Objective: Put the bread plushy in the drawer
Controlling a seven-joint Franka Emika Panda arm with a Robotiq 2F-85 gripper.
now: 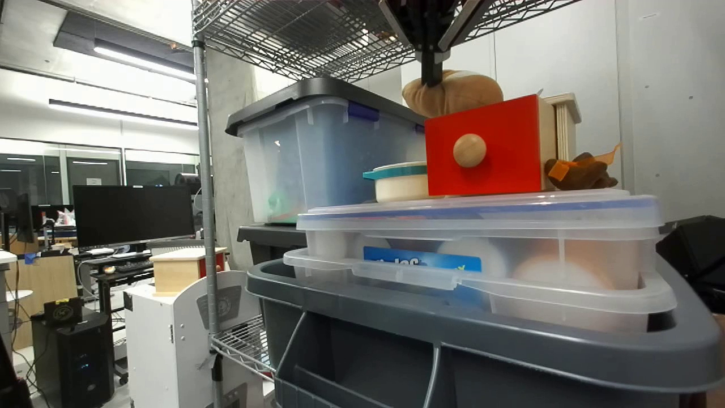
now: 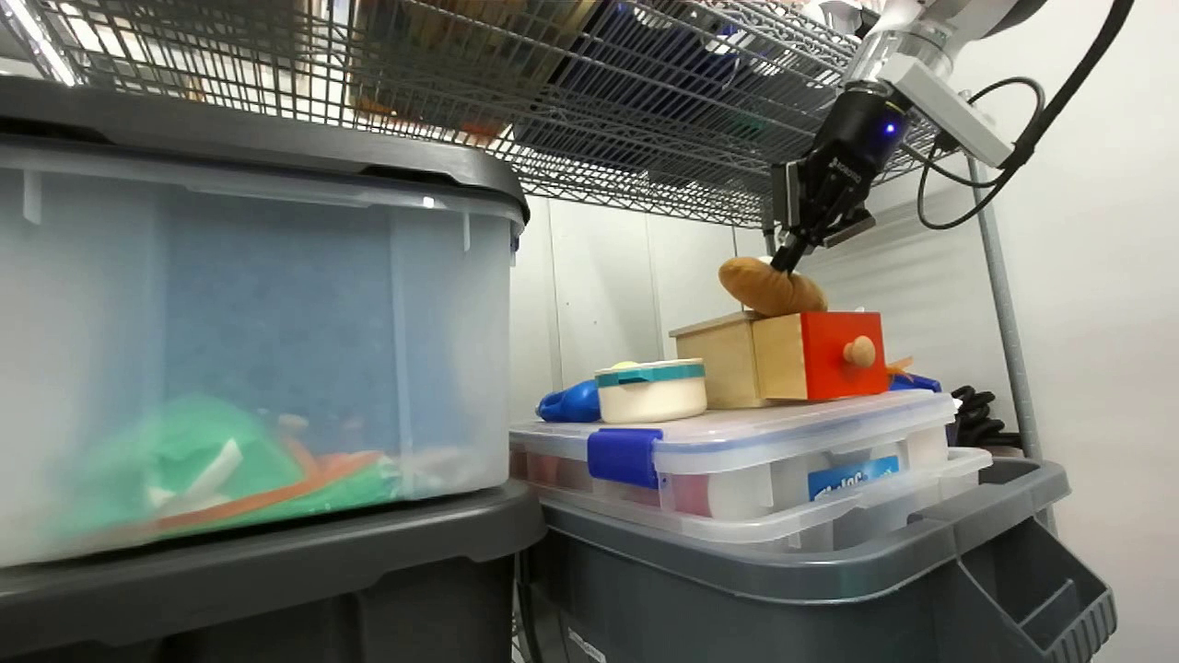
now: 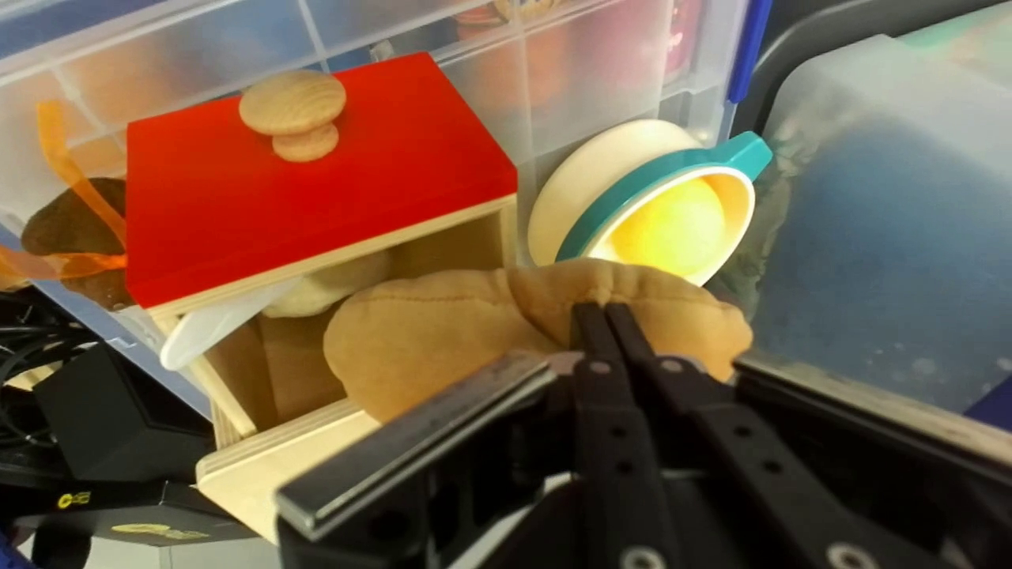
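The bread plushy (image 3: 443,324) is golden-tan and oblong. It also shows in both exterior views (image 1: 467,93) (image 2: 764,287). My gripper (image 3: 603,310) is shut on it near one end, pinching its fabric. In the exterior views the gripper (image 1: 432,79) (image 2: 785,262) points down and holds the plushy at the top edge of the drawer. The drawer (image 3: 332,182), with red front and round wooden knob, is pulled open and also shows in both exterior views (image 1: 504,141) (image 2: 843,354). The plushy's left part lies over the opening in the wrist view; its right part sticks out past the drawer's side. A pale object and a white utensil-like piece (image 3: 221,320) are in the drawer.
A cream bowl with teal rim (image 3: 632,205) stands beside the drawer, a yellow object in it. A dark brown plush with orange strips (image 1: 583,173) lies on the other side. A tall clear bin (image 1: 334,153) stands near. A wire shelf (image 2: 553,110) hangs overhead.
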